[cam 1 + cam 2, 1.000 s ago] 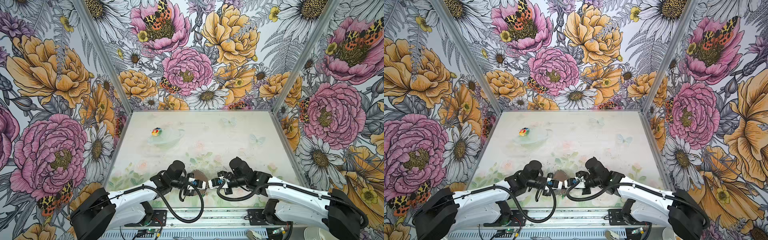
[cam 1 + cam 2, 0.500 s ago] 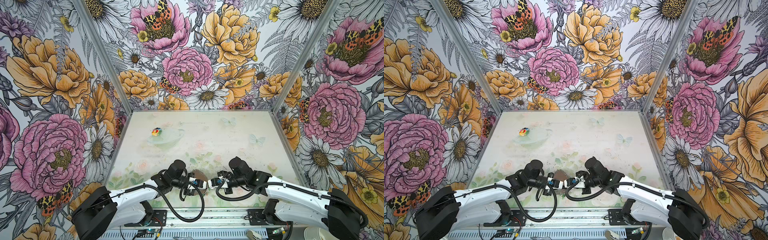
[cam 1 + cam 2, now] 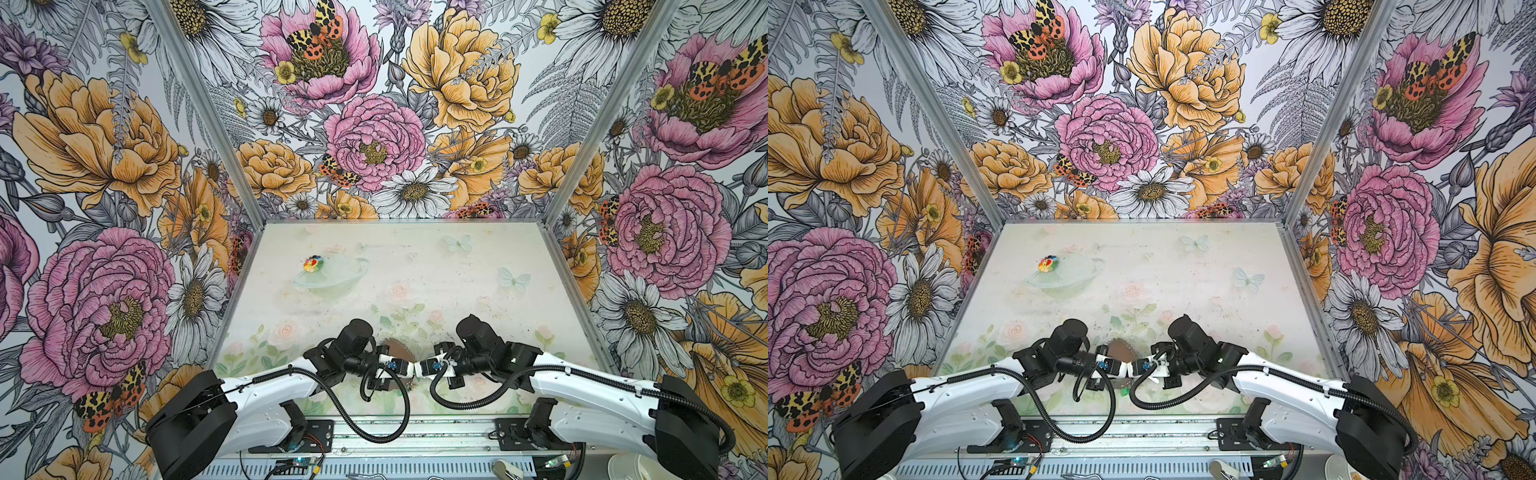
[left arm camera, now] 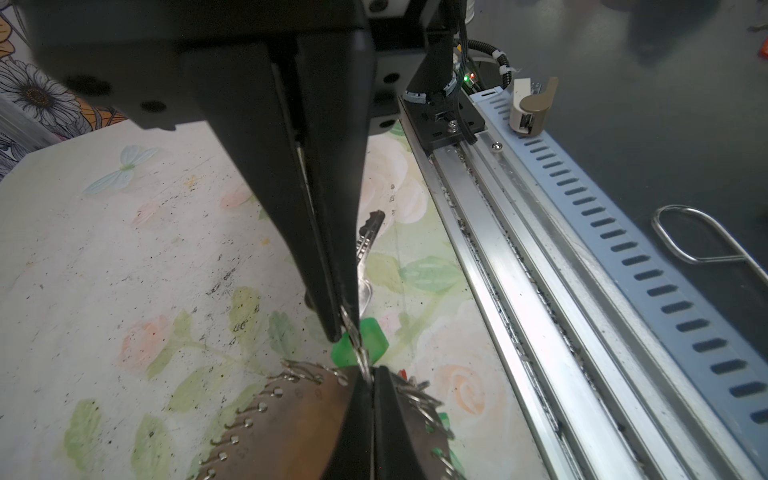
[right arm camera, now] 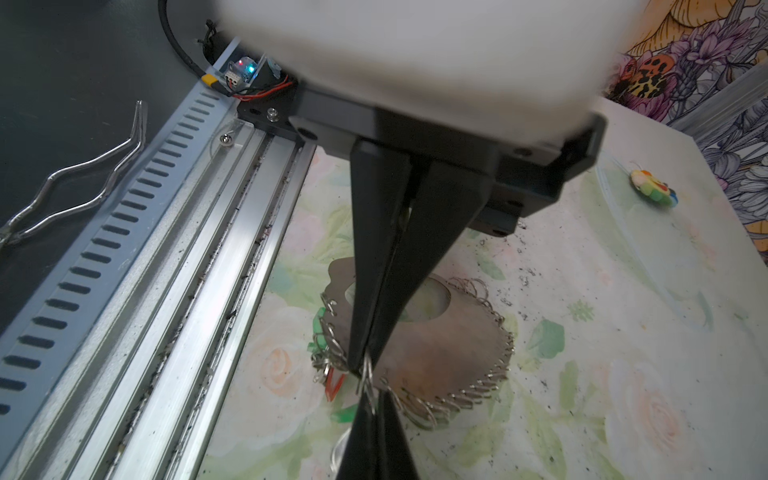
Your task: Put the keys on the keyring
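The keyring (image 5: 453,349), a brown oval band fringed with silver wire loops, lies near the table's front edge in both top views (image 3: 397,350) (image 3: 1121,348). My left gripper (image 4: 371,374) (image 3: 409,368) and right gripper (image 5: 374,395) (image 3: 419,368) meet tip to tip over its rim. Both are shut on the same silver wire loop (image 4: 357,349) (image 5: 368,376). One of the keys (image 4: 373,338), green-headed with a silver blade, lies right behind that loop. I cannot tell whether it is threaded on. More green plastic (image 5: 345,414) peeks out beside the band.
A round multicoloured toy (image 3: 312,263) (image 5: 652,189) sits at the far left of the table. An aluminium rail (image 4: 519,291) (image 5: 187,291) runs along the front edge, close to both grippers. Flowered walls close in three sides.
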